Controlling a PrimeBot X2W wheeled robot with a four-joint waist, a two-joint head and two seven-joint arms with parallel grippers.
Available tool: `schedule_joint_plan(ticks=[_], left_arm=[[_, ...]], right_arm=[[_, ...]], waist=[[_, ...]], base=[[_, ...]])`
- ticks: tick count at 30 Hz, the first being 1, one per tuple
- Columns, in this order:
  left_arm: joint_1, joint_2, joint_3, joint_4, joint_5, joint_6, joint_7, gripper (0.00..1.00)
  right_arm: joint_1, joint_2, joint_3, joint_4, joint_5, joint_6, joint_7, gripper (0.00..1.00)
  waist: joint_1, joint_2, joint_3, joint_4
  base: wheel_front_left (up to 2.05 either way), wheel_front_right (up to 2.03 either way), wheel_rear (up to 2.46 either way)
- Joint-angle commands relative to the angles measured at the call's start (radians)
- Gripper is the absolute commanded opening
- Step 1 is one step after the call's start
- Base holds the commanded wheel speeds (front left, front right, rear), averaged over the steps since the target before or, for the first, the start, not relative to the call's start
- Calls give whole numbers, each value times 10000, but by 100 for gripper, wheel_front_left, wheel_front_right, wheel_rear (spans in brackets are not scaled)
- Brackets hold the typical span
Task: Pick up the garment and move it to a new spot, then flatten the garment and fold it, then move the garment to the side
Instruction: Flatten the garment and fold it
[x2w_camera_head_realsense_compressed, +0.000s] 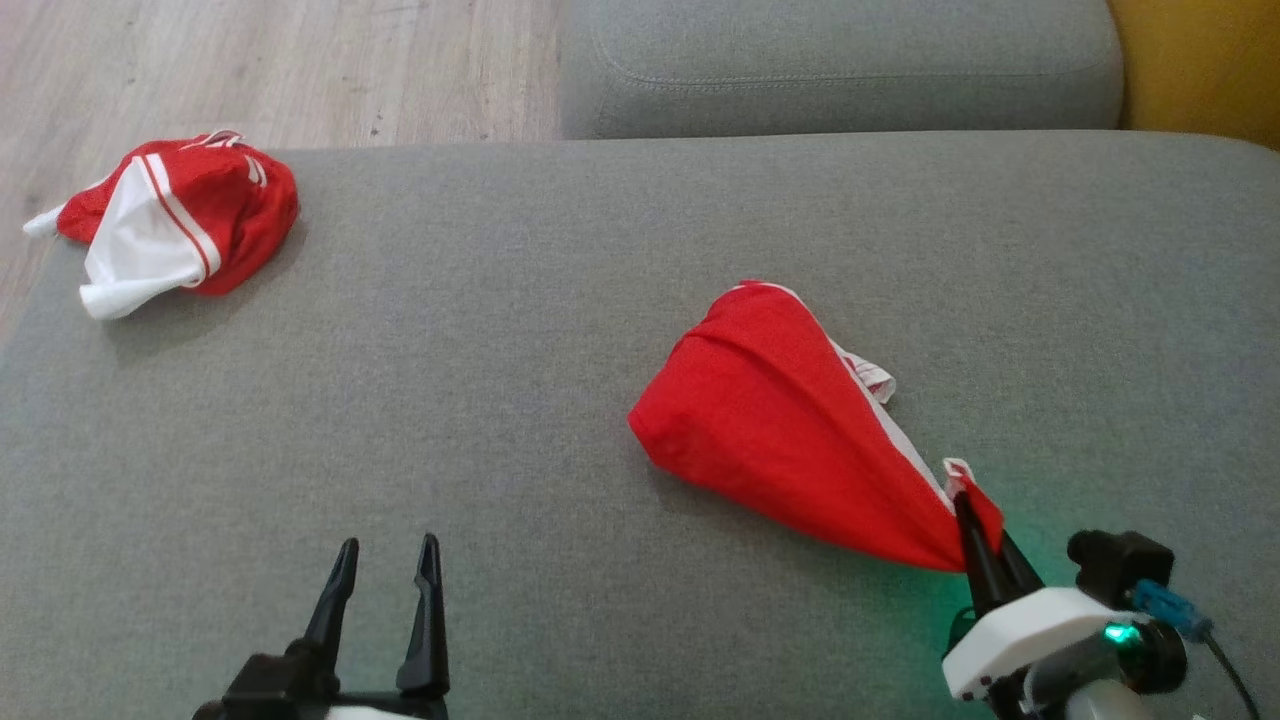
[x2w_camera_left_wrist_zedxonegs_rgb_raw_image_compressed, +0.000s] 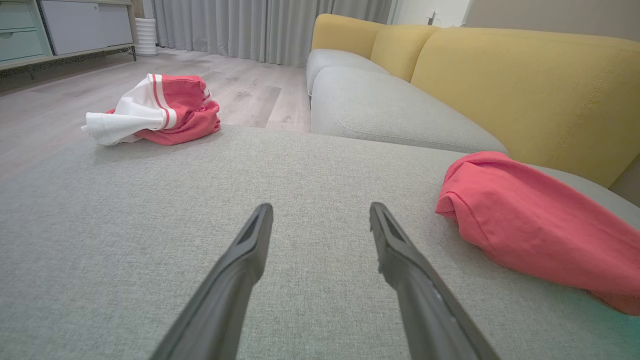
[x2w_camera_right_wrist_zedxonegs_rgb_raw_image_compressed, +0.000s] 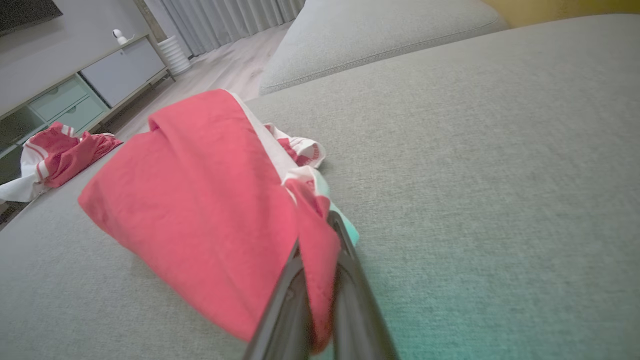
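Cushion (x2w_camera_head_realsense_compressed: 500, 400) comes first: broad, grey and flat, it gives you room to spread cloth. On its right half lies the red garment (x2w_camera_head_realsense_compressed: 790, 430), bunched into a wedge that narrows toward you. A second red-and-white garment (x2w_camera_head_realsense_compressed: 180, 225) sits crumpled at the far left edge, well apart. Your right gripper (x2w_camera_head_realsense_compressed: 975, 525) is pinched on the wedge's white-trimmed tip. The taper suggests tension from that one corner, a hold suited to carrying it elsewhere. Your left gripper (x2w_camera_head_realsense_compressed: 389, 548) hovers spread and empty, free for another corner.
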Motion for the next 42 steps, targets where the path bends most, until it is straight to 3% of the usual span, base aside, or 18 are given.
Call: schedule_joint_plan(ticks=[1,3,4,5,6,11,16,23,27,32,42], left_arm=[[-341,187,433,-316,-52,55,-27,100],[-346,221,450,-259,-86,11,-42,100],[-354,232,452,-231,-94,-4,-49,100],[-363,237,451,-204,-101,-16,-55,100],[-366,238,445,-185,-106,-22,-59,100],[-326,213,403,-195,-119,45,-52,100],[-338,187,367,-264,-123,65,-68,100],[-620,27,167,-434,-40,24,-60,100],[-846,-170,13,-315,-33,-82,-104,100],[-979,-347,-128,-159,-18,-154,-157,100],[-1157,-614,-172,219,-69,-324,-334,100]], right_arm=[[-311,-24,136,-259,10,40,-191,0],[-272,-24,31,2,-116,40,-288,25],[-259,-24,-30,141,-142,40,-312,44],[-251,-24,-33,283,-207,40,-304,82],[-246,-24,-56,412,-396,40,-311,100],[-248,-24,-302,587,-705,40,-110,100],[-888,-24,-698,-536,-996,40,285,100],[-3159,-33,-505,-1819,-1893,40,2600,100],[-4644,-485,70,-1096,-2243,40,4141,100],[-5611,-1129,748,-18,-1819,40,5557,100],[-6230,-2660,1977,1650,-440,40,8023,100]], waist=[[0,0,-10,-7],[0,0,-31,-7],[0,0,-43,-4],[0,0,-56,4],[0,0,-69,14],[0,0,-152,155],[0,0,-173,429],[0,0,187,1207],[0,0,482,1847],[0,0,704,2455],[0,0,1073,3391]], base=[[0,0,0],[0,0,0],[0,0,0],[0,0,0],[0,0,0],[0,0,0],[0,0,0],[0,0,0],[0,0,0],[0,0,0],[0,0,0]])
